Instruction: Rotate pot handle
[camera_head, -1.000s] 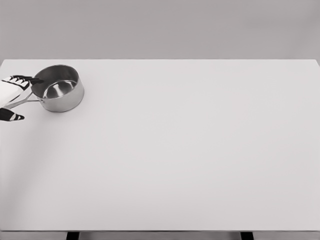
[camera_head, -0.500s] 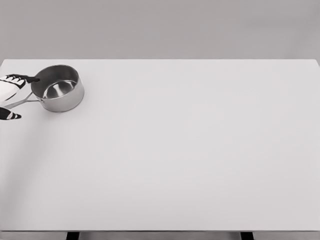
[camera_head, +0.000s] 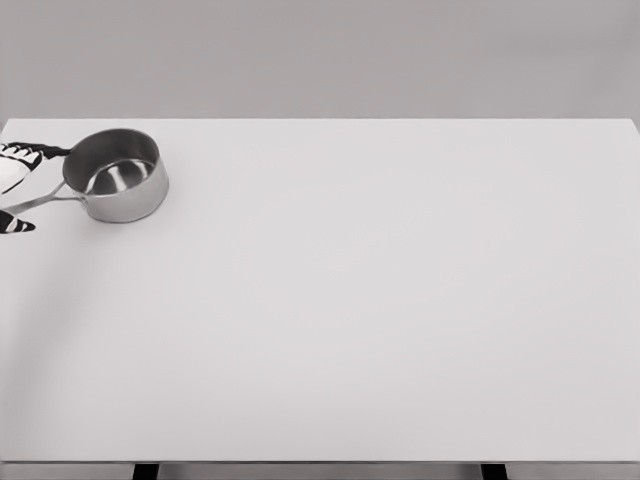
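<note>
A shiny steel saucepan (camera_head: 118, 178) stands upright at the far left of the white table (camera_head: 380, 300). It holds nothing, and its thin handle (camera_head: 45, 201) points left and slightly toward me. My left hand (camera_head: 48, 188) shows only partly at the picture's left edge. Its white and black fingers (camera_head: 30, 155) reach toward the pot's rim above the handle, and the thumb (camera_head: 17, 225) lies below it. The hand is open, straddling the handle without closing on it. The right arm is out of view.
The table's left edge lies just beyond the pot handle, and its back edge is close behind the pot. A plain grey wall (camera_head: 320, 55) stands behind.
My left hand has drawn back to the left, so less of it shows now. The pot stays where it was, with its handle angle almost unchanged.
</note>
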